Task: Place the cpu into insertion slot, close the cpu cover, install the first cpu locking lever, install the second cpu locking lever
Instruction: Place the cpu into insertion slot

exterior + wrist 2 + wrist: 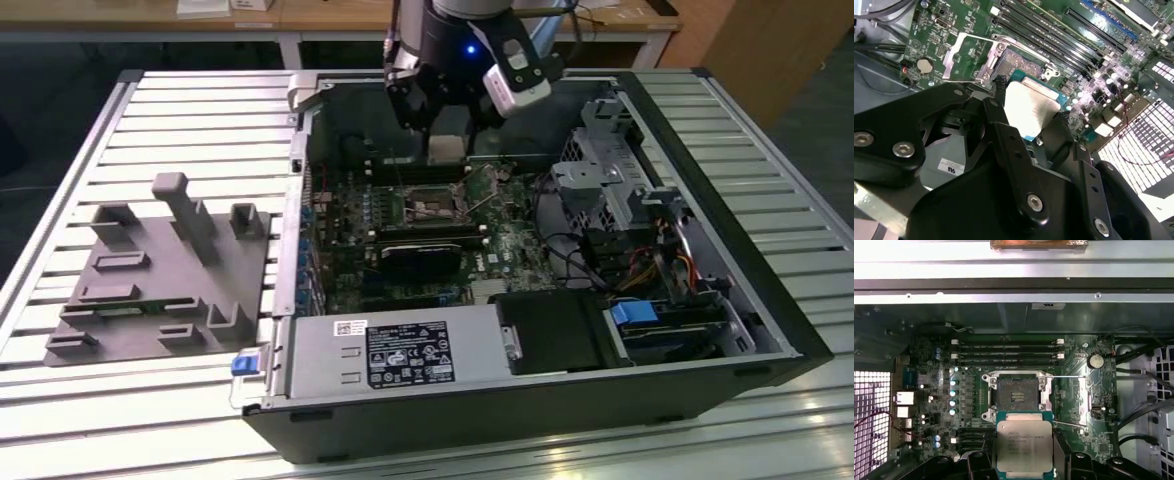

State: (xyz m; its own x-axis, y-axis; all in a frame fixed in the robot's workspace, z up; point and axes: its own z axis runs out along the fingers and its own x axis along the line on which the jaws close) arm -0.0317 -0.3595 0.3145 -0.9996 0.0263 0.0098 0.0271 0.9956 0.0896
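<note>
- Gripper (450,135), black two-finger unit on the arm: set wide, clamped on the cpu (1024,442), a flat square chip w/ dull silver-grey lid on a green-edged base. Fingers (1060,455) bear on two opposite edges.
- Cpu location: held in the air over the green motherboard inside the open black computer case (534,425). Not seated; no contact w/ board apparent.
- Key relation: insertion slot (1016,396), a square socket w/ dark centre and silvery rim, lies just beyond the chip's free edge, on the side toward the long black memory slots (1009,354). Chip and socket are apart. Chip sides run approx. parallel to socket sides, so the offset is judged mainly a short fwd shift plus descent, little rotation.
- Cpu cover (951,55), thin silvery frame plate w/ square cut-out: swung open, clear of socket.
- View diffs: first wrist view gives chip-to-socket alignment near face-on. Second wrist view shows the open cover and the grip from the side. Exterior view shows the gripper's height above the board.
</note>
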